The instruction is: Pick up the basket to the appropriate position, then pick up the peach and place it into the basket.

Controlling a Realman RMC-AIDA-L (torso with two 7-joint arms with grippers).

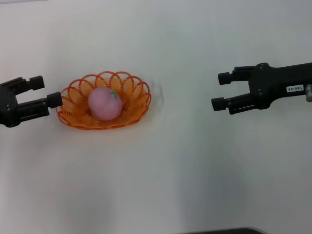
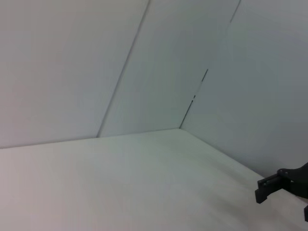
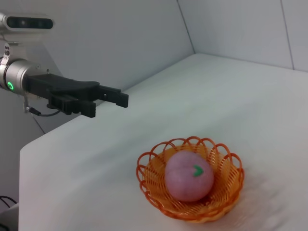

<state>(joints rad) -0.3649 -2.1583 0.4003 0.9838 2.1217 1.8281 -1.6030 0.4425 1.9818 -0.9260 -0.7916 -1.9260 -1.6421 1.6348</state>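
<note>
Honestly the main thing that could go wrong now is the left claw [image 1: 48,92], which is sitting open just beside the left end of the basket [image 1: 132,97]: I reckon any swing toward it would be nudging or tipping that light openwork thing and rolling the fruit out. The peach [image 1: 104,103] is sitting inside the basket, toward the desk's [image 1: 195,170] left edge. The right claw [image 1: 220,91] is hanging open and empty, well apart, toward the right edge.

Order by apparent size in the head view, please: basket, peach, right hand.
1. basket, largest.
2. right hand; its visible black body spans nearly as wide as the basket, and it may sit nearer the camera, so this rank is unsure.
3. peach, smallest, inside the basket.
</note>
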